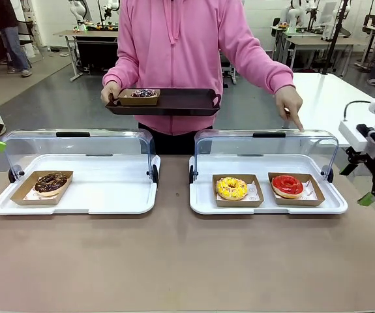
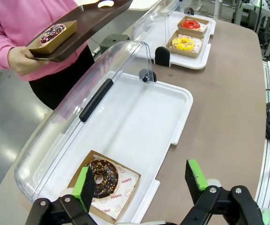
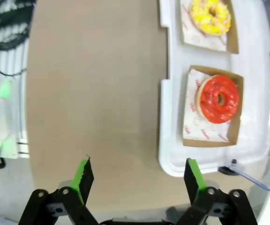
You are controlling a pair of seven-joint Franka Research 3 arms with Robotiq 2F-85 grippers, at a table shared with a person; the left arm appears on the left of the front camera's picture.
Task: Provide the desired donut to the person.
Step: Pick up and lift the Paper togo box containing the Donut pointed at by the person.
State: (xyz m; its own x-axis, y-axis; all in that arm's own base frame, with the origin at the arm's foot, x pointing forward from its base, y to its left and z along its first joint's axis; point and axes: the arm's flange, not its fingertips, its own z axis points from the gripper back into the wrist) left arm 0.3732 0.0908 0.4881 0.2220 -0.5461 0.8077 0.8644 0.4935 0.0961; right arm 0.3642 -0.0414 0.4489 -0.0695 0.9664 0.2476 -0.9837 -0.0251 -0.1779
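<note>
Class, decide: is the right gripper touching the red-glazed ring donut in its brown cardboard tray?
Apart. The right wrist view shows the open right gripper with a plain gap between it and the red-glazed ring donut.

The black, green-padded left end effector point(image 2: 139, 182) hangs wide open; the right end effector point(image 3: 137, 176) likewise, both empty.

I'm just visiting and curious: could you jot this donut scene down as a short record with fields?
person: holds dark tray with one boxed sprinkled donut; other hand points at right case's lid, behind red donut
left case: open, chocolate donut
right case: open, yellow donut, red donut
left gripper: open, near chocolate donut
right gripper: open, near red donut
</note>
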